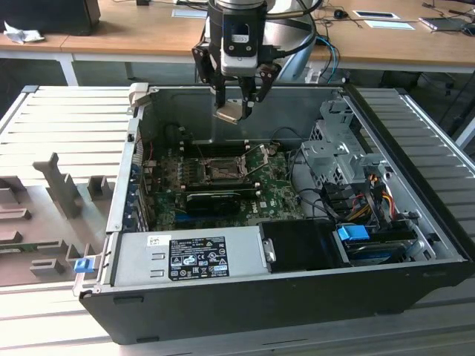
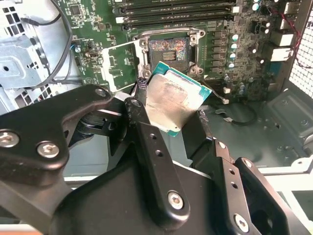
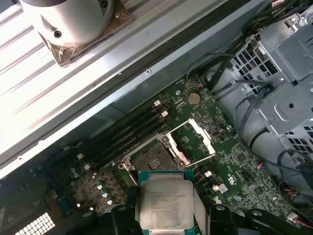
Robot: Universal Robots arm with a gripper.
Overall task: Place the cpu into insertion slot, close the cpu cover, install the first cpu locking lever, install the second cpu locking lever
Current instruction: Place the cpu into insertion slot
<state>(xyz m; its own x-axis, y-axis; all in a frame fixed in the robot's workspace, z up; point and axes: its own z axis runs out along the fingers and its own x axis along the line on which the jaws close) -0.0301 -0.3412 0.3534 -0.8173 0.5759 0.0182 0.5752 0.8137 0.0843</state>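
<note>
My gripper [image 1: 234, 104] hangs above the open computer case, over its back wall, shut on the cpu [image 1: 230, 113]. In both wrist views the pale silver chip [image 2: 173, 103] [image 3: 165, 203] sits tilted between the black fingers [image 2: 142, 127], gripped by two opposite edges. Below lies the insertion slot [image 1: 221, 170] [image 2: 168, 51] [image 3: 155, 159], uncovered, with nothing in it. The cpu cover [image 2: 120, 63] [image 3: 195, 142] is swung open and stands beside the socket. Thin levers [image 1: 260, 157] stick up near the socket.
Long memory slots [image 2: 176, 12] run beside the socket. A grey power supply [image 1: 200, 256] lines the case front, a metal drive cage [image 1: 334, 159] and cables fill the exterior view's right. A grey fixture tray [image 1: 52, 193] lies outside on that view's left.
</note>
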